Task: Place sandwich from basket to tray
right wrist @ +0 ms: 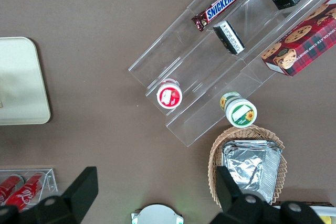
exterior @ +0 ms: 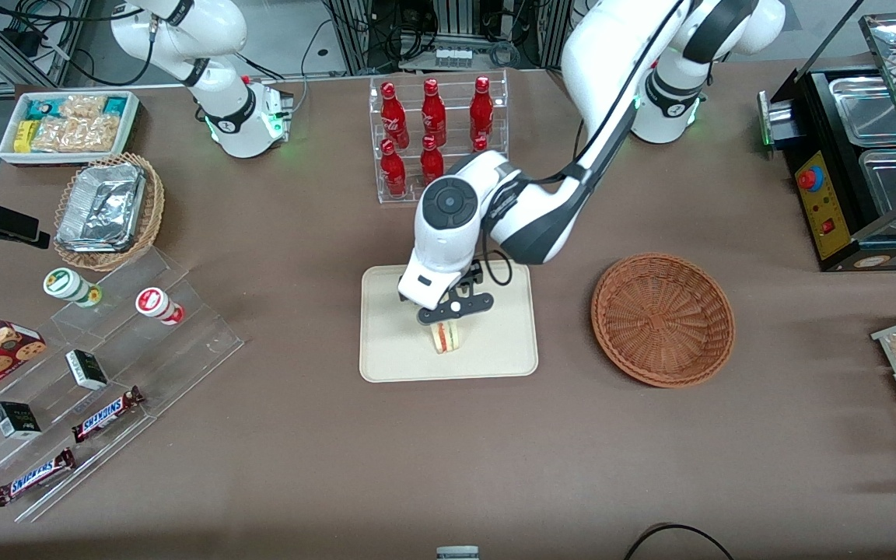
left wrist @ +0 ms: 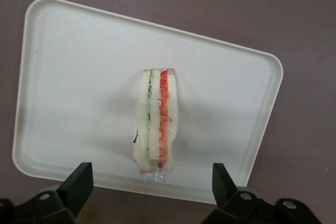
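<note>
With the sandwich standing on edge near the middle of the tray, my gripper hangs well above it, fingers spread wide and holding nothing; the basket sits beside the tray.

Front view: high, facing steeply down on the whole bench.
Left wrist view: straight down, well above the tray, from above the gripper, jaws spread wide.
Right wrist view: straight down on the clear snack stand.
Shared: tray, seen in all three.
</note>
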Tool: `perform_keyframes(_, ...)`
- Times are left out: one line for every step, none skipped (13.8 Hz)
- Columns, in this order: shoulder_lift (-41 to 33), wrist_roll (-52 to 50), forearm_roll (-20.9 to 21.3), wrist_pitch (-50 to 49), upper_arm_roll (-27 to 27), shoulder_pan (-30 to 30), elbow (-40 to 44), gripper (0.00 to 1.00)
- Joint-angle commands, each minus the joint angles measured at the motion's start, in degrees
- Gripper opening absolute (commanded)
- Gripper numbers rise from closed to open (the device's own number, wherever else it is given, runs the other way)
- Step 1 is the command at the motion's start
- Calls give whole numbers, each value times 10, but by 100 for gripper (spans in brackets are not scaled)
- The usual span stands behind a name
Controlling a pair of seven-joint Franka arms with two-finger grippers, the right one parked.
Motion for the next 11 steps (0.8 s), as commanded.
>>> perform_keyframes(-36,7,3,-44,3,7,-8,100)
perform_keyframes(-45,14,4,-57,5,7,-8,100)
perform_keyframes(-54,29,4,-68,13,14,-9,100)
perform_keyframes(-61,38,4,-80,17,18,-10,100)
perform_keyframes(-67,41,3,-97,20,26,-10,100)
perform_keyframes(-74,44,3,-117,21,42,-11,100)
perform_keyframes(-83,53,3,-137,21,57,-15,100)
perform_keyframes(-90,89,3,-168,21,73,-18,100)
perform_keyframes(-100,131,3,-191,21,95,-20,100)
perform_keyframes(-110,171,3,-205,21,121,-27,100)
perform_keyframes(-125,204,3,-209,21,142,-42,100)
